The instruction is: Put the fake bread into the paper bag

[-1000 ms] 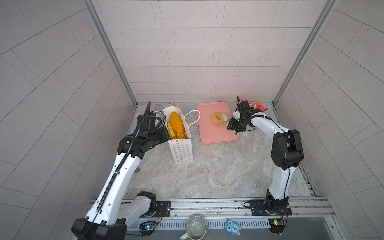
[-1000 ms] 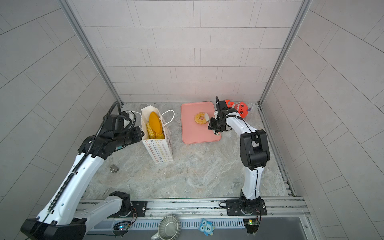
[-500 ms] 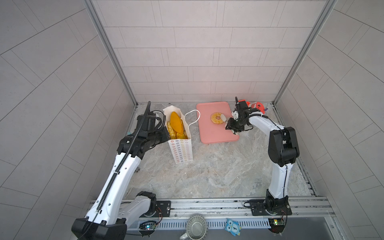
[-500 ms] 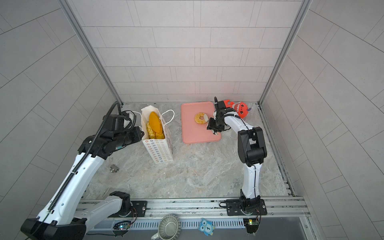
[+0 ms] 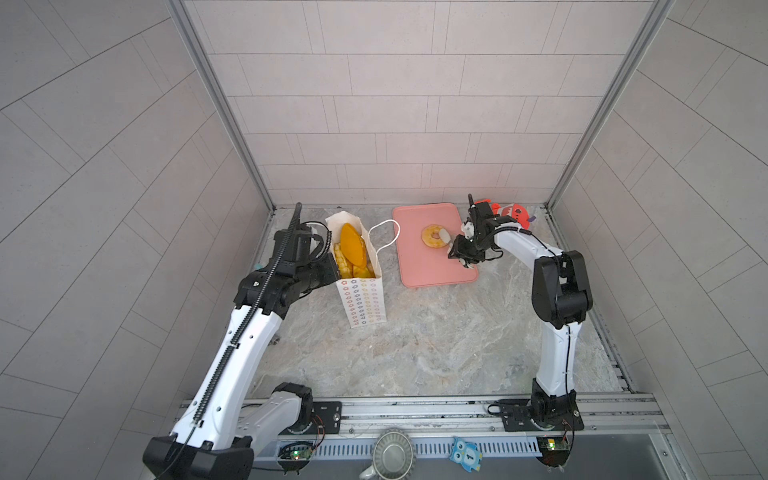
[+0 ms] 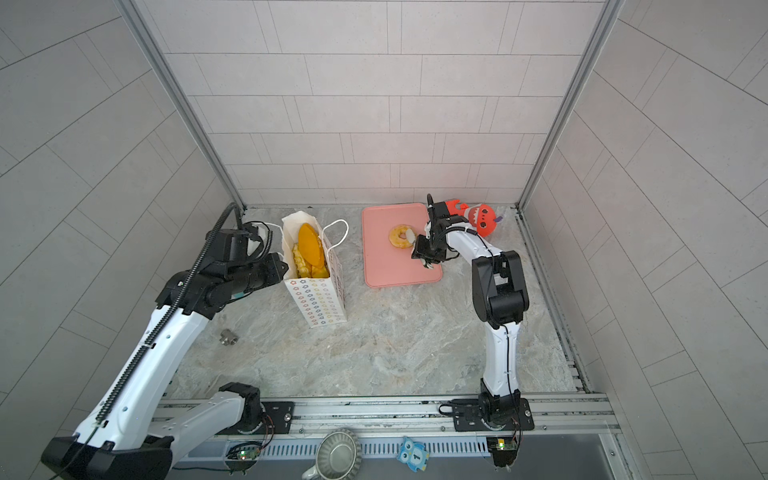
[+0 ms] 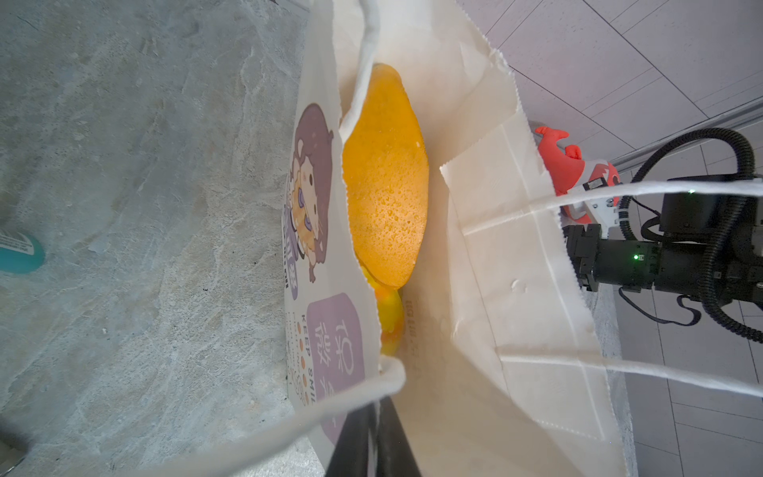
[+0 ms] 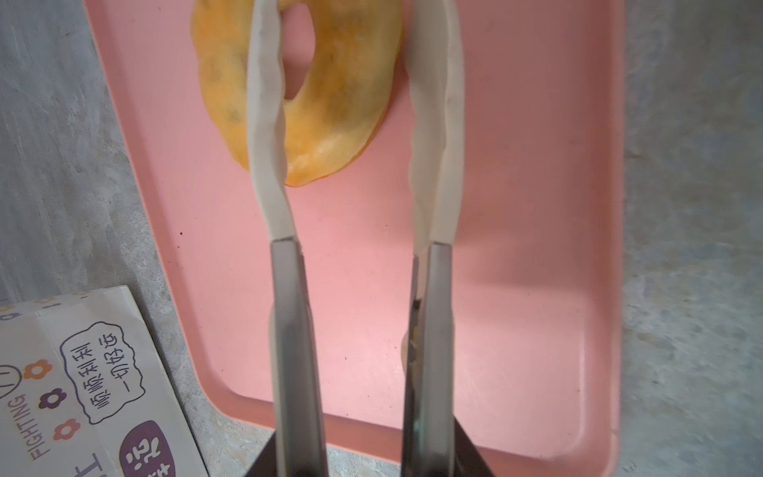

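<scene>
Straddling the doughnut [image 8: 338, 103] on the tray [image 8: 516, 206], the right claw [image 8: 347, 24] stands part-open, unclamped; the left claw [image 7: 373, 417] pinches the bag [image 7: 516, 289]

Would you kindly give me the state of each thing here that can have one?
paper bag: upright, mouth open, partly filled with bread.
ring doughnut: lying flat on the pink tray.
left gripper: shut on the bag's rim.
right gripper: open, straddling one side of the doughnut.
</scene>
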